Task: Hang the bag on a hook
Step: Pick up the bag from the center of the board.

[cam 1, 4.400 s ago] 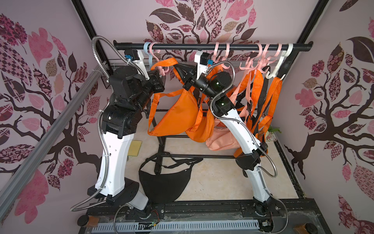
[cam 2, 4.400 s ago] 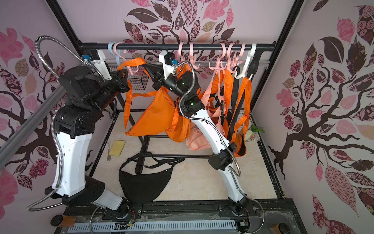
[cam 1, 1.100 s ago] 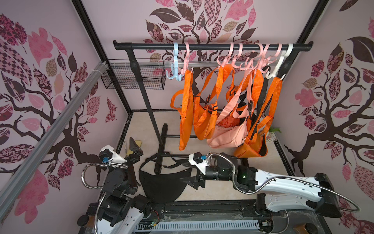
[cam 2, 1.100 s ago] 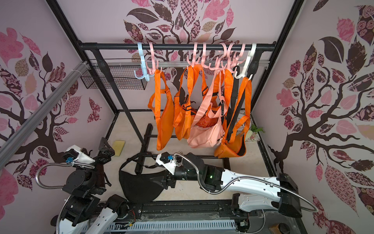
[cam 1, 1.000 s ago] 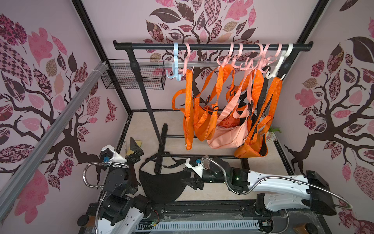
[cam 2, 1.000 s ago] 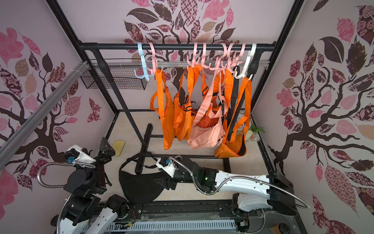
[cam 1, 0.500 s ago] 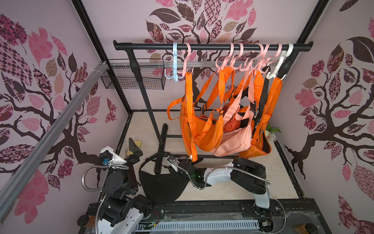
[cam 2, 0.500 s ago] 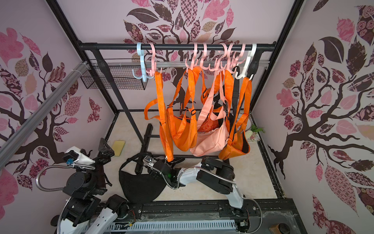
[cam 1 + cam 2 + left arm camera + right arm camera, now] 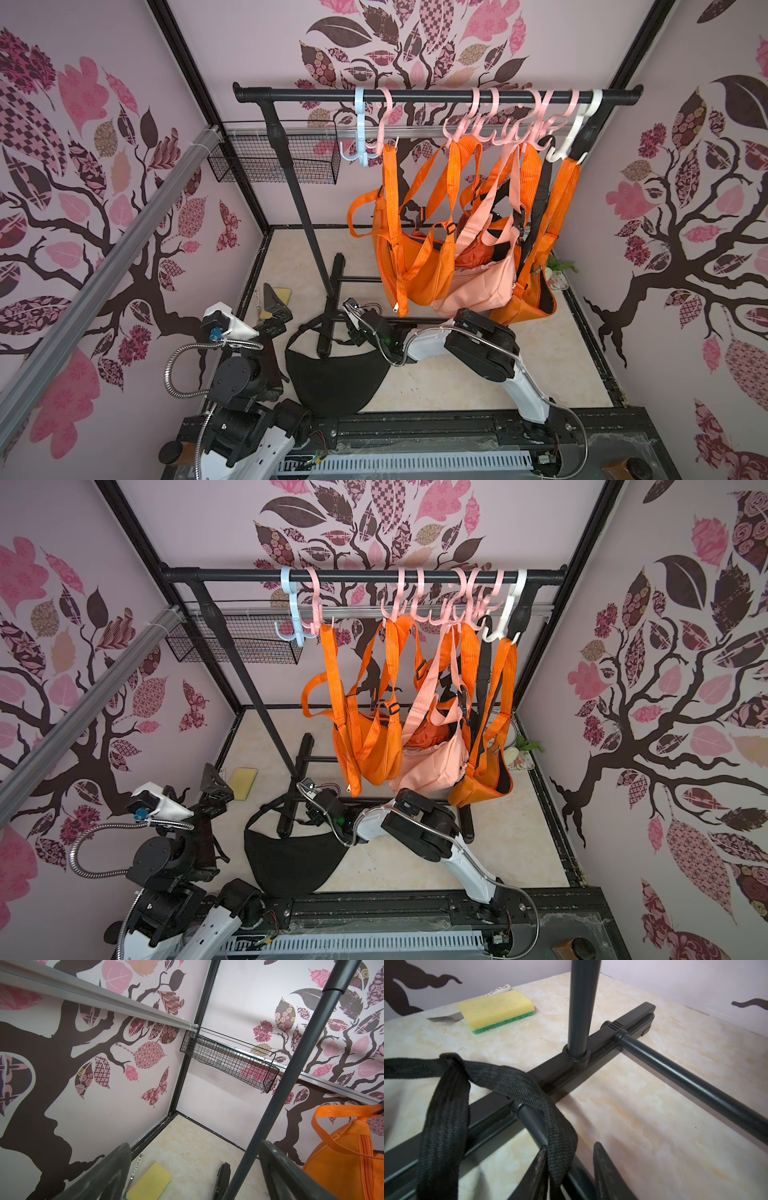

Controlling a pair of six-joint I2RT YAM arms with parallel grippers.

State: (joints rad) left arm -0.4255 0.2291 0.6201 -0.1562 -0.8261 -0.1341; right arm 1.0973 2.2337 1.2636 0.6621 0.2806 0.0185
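The black bag [image 9: 336, 378] lies flat on the floor at the front, seen in both top views [image 9: 291, 862]. Its strap [image 9: 519, 1084] drapes over a low bar of the rack's base. My right gripper [image 9: 571, 1146] is low over the floor at the bag's upper edge [image 9: 354, 332]. The strap hangs between its jaws against one finger, with a gap to the other. My left gripper [image 9: 195, 1167] stands wide open and holds nothing, at the front left [image 9: 272, 305]. A light blue hook [image 9: 360, 137] hangs bare on the top rail [image 9: 415, 94].
Several orange bags [image 9: 415, 270] and a pink bag [image 9: 478, 286] hang from pink hooks on the rail. The rack's upright pole [image 9: 581, 1012] and base foot [image 9: 612, 1034] stand close to my right gripper. A yellow sponge [image 9: 496, 1011], a fork [image 9: 446, 1019] and a wire basket [image 9: 274, 160] are at the left.
My right arm has reached left along the floor to the black bag's strap, and its jaws have narrowed around it. The hanging bags have swung. The left arm has barely moved.
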